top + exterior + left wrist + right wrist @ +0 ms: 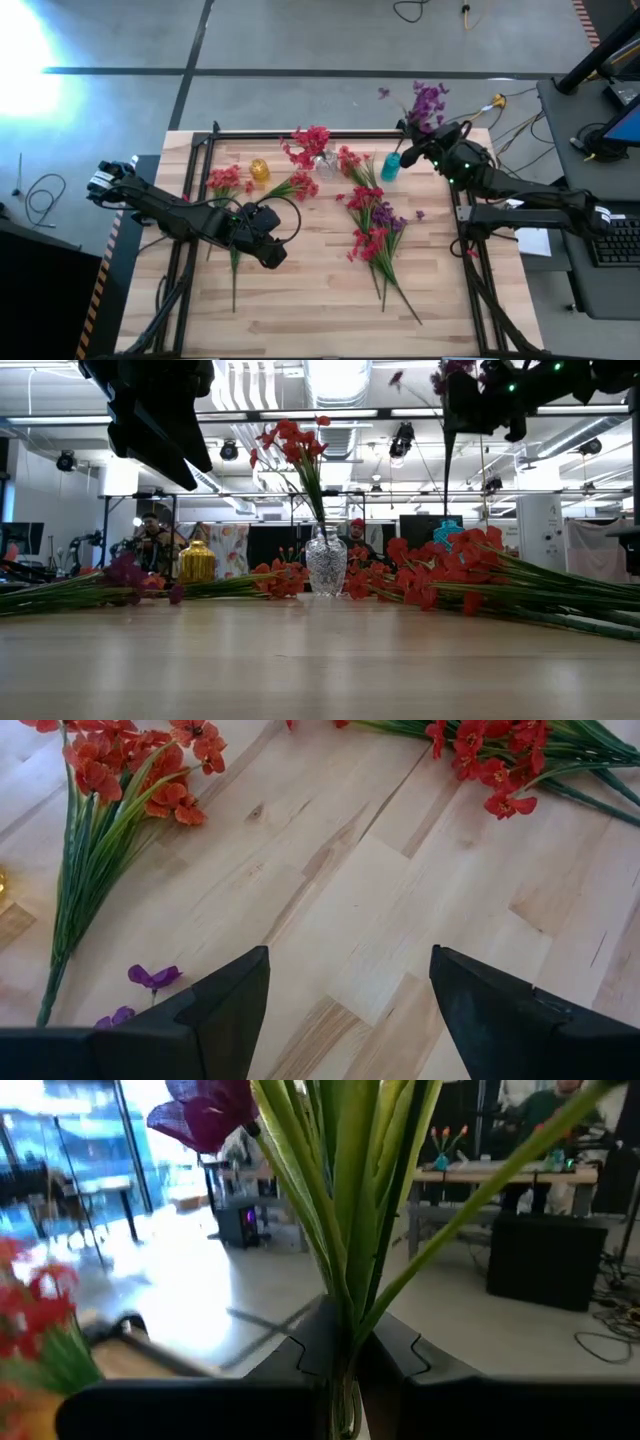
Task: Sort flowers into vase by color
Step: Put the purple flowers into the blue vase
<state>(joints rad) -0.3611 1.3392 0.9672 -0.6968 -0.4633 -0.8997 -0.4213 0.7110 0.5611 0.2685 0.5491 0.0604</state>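
Purple blossoms top the sprig [428, 103] that the right gripper [418, 140] pinches by its green stems, fingers pressed tight on the bundle as the right wrist view shows, with the bloom riding high above the far right corner of the worktop [300, 290]. The step in hand looks like carrying this purple sprig to its vase, and the teal vase [391, 166] just beside the gripper seems the likely target, since the clear glass vase [324, 162] already holds red blooms [308, 143]. To do it well, I judge the stem ends should be brought right over the teal mouth, kept near upright, and lowered slowly so the thin stems slip in rather than catch the rim and tip the vase; the grip should be let go only once the stems are well inside. Whether the stem tips hang clear of the vase now cannot be told. The left gripper [262, 237] waits with fingers spread over bare wood on the near left, a red sprig [224, 183] and a few purple petals [152, 977] close by. More red and purple flowers [372, 228] lie in a heap at mid worktop, well apart from the right gripper, and a small yellow vase [259, 170] stands left of the glass one.
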